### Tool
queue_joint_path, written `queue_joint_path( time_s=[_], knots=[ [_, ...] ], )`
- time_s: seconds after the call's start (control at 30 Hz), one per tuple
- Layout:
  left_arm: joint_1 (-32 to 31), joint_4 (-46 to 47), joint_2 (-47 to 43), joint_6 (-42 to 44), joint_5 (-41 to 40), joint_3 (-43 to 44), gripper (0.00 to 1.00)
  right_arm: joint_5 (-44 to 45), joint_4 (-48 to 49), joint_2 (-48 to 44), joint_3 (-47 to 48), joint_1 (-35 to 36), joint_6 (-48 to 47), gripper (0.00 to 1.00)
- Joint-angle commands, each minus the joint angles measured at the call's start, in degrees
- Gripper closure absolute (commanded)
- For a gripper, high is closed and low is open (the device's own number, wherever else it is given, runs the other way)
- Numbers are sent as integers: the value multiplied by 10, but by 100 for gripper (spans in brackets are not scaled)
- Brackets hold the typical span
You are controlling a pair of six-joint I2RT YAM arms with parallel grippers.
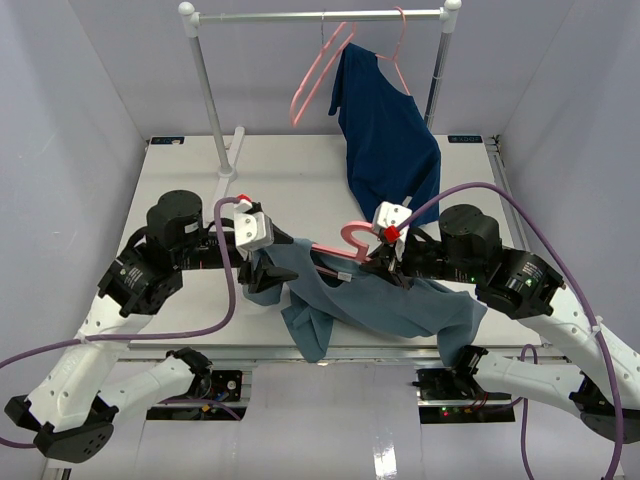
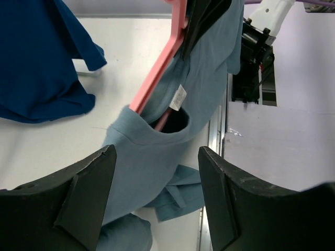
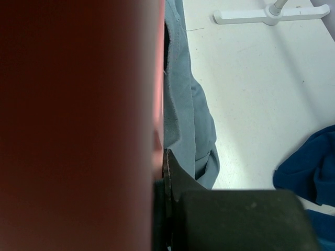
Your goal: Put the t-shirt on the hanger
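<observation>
Now right fingers (image 2: 205,18) pinch the hanger (image 2: 157,73) poking into the t-shirt (image 2: 152,157), while left fingers (image 2: 78,201) stand wide, empty.

2 black-white arms (image 1: 150,272), purple cables (image 1: 470,188).

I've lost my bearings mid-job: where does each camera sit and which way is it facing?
Top external: above and behind the bases, looking down across the table to the rail; both arms, left gripper, right gripper show.
Left wrist: looks past its open fingers at the t-shirt collar with the hanger threaded in.
Right wrist: pressed against the hanger, a pink blur, facing the rail's foot; one finger shows.
Shared: all three show t-shirt, hanger and navy shirt.
</observation>
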Motion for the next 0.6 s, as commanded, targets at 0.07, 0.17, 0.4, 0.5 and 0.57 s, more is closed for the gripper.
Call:
queue_joint_path(
  time_s=[0.07, 0.17, 0.4, 0.5, 0.57],
  knots=[
    [0, 15, 8, 14, -12, 9, 25, -35, 17, -6, 26, 5, -12, 92],
    [0, 7, 27, 20, 5, 7, 26, -32, 17, -7, 27, 5, -13, 92],
    [0, -22, 70, 21, 77, 1, 42, -42, 36, -10, 31, 4, -7, 92],
    [-1, -35, 81, 24, 88, 6, 55, -45, 41, -8, 35, 4, -5, 92],
    [-1, -33, 85, 24, 105, 8, 63, -51, 51, -8, 31, 5, -5, 92]
  ],
)
